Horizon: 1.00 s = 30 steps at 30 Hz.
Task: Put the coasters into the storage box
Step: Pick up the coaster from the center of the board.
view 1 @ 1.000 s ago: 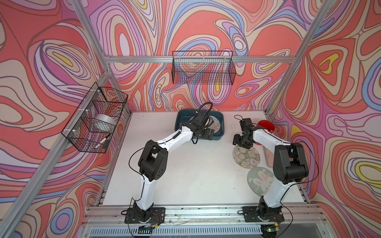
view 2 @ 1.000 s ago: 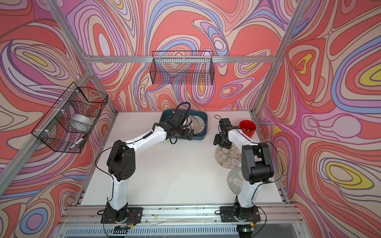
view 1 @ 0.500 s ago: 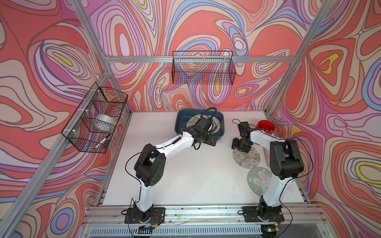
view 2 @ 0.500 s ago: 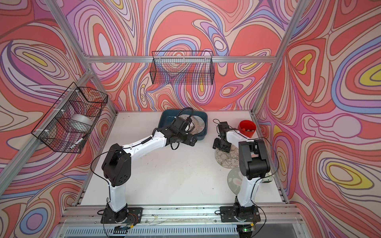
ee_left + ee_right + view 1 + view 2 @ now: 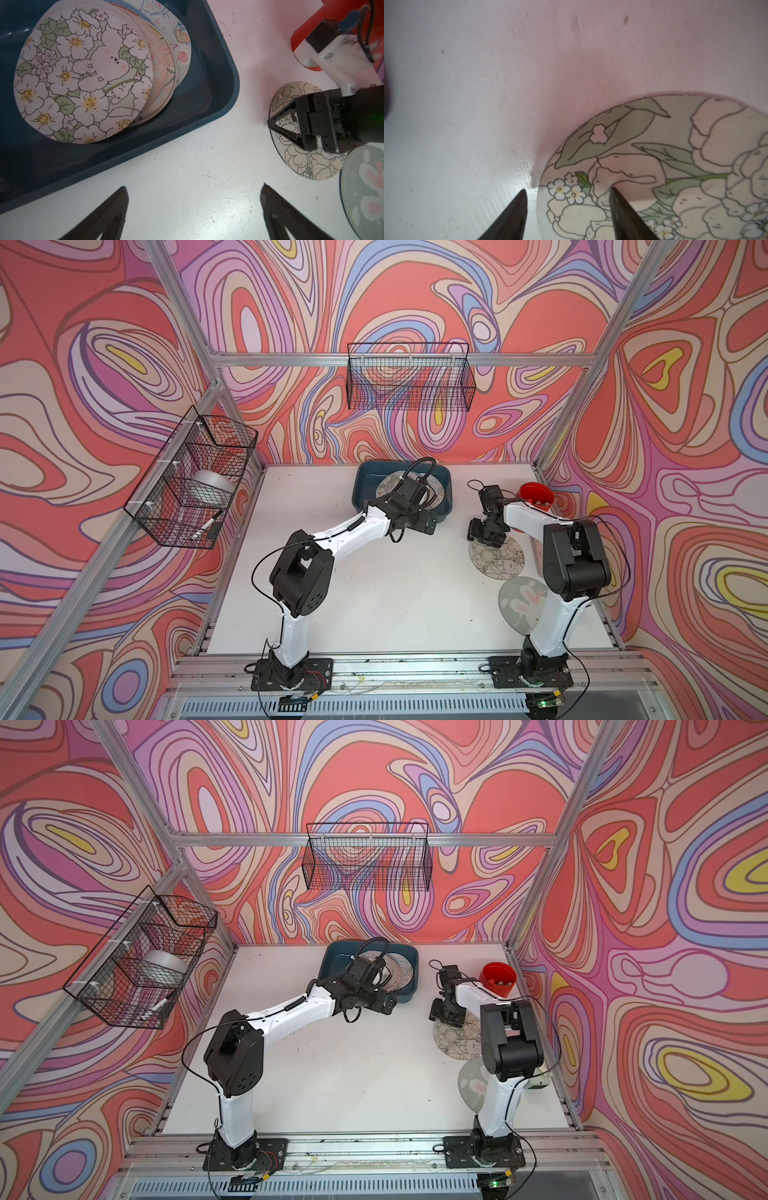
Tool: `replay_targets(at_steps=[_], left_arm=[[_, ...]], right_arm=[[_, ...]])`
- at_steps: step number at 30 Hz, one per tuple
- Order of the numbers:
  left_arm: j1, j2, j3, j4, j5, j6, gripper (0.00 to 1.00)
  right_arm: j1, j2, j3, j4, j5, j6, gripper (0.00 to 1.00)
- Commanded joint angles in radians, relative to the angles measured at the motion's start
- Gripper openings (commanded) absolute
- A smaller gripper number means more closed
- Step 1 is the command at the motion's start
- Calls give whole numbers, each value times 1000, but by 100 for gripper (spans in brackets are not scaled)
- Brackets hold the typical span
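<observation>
The dark teal storage box [image 5: 362, 485] [image 5: 332, 965] [image 5: 209, 87] stands at the back middle, with several coasters [image 5: 388, 489] [image 5: 405, 973] [image 5: 83, 76] stacked in it, a flower-and-rabbit one on top. My left gripper [image 5: 194, 186] [image 5: 428, 522] hangs open over bare table just in front of the box. A floral coaster [image 5: 496, 558] [image 5: 457, 1042] [image 5: 299, 158] [image 5: 675, 166] lies flat on the table at the right. My right gripper [image 5: 568, 189] [image 5: 484, 536] is open, low over its far rim, one finger above the disc and one above the table. A grey-green coaster [image 5: 521, 603] [image 5: 471, 1085] [image 5: 365, 187] lies nearer the front.
A red cup [image 5: 536, 495] [image 5: 498, 977] stands at the back right, close behind the right arm. Black wire baskets hang on the back wall [image 5: 409, 377] and the left wall [image 5: 191, 481]. A small white object [image 5: 538, 1081] sits by the right wall.
My left gripper has drawn back from over the box to the table in front of it. The right gripper has sunk slightly onto the floral coaster's far rim.
</observation>
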Motion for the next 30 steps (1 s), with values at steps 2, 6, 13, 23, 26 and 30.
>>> replay_targets(at_steps=[2,6,13,23,26,30], left_arm=[[1,-42,-22,15,-11,-14,100],[2,-44,-27,18,-14,-9,100],[2,-50,-44,28,-15,-2,100],[2,-64,-65,41,-20,10,100],[2,-67,-69,47,-19,13,100],[1,-67,-71,49,-18,15,100]], right_arm=[[-7,75,-5,-58,34,-12,64],[-7,87,6,-78,49,-10,62],[-6,118,27,-108,66,-7,54],[3,152,43,-115,42,-1,37],[20,150,52,-110,39,6,43],[54,145,77,-117,49,13,53]])
